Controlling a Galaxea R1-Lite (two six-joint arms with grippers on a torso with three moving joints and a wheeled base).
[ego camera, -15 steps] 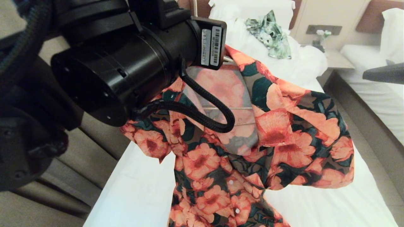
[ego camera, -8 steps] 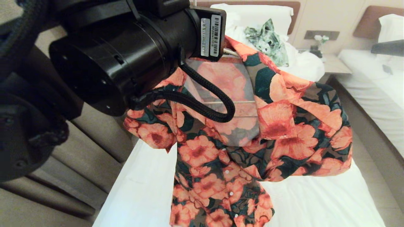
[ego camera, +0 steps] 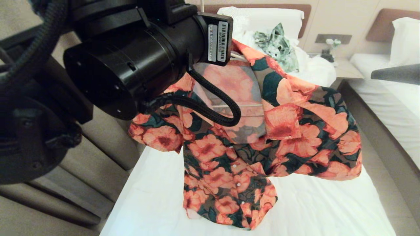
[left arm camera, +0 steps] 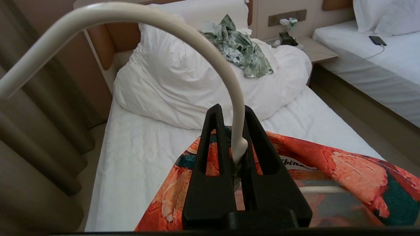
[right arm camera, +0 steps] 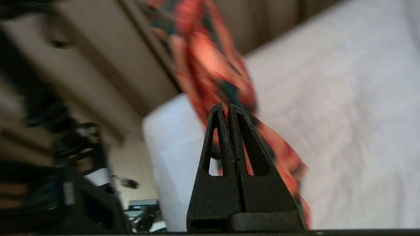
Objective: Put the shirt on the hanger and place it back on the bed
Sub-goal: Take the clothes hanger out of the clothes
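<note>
The shirt (ego camera: 236, 147), orange-pink flowers on dark green, hangs on the cream hanger (left arm camera: 197, 39) above the bed (ego camera: 328, 209). Part of the hanger's bar (ego camera: 239, 105) shows through the open collar. My left gripper (left arm camera: 233, 113) is shut on the hanger's neck just below the curved hook, with the shirt's collar (left arm camera: 328, 157) right under it. In the head view the left wrist hides that gripper. My right gripper (right arm camera: 227, 108) is shut with nothing in it, beside the hanging shirt (right arm camera: 210, 65). I cannot tell whether the hem touches the sheet.
A green-and-white leafy garment (ego camera: 277, 46) lies on the bulky white duvet (left arm camera: 183, 85) near the headboard. Curtains (ego camera: 98, 170) hang to the left of the bed. To the right are a nightstand (ego camera: 344, 67) and a second white bed (ego camera: 393, 108).
The whole head view has shifted, so the camera has moved; the shirt's lower hem now shows in full. The left gripper keeps its hold on the hanger.
</note>
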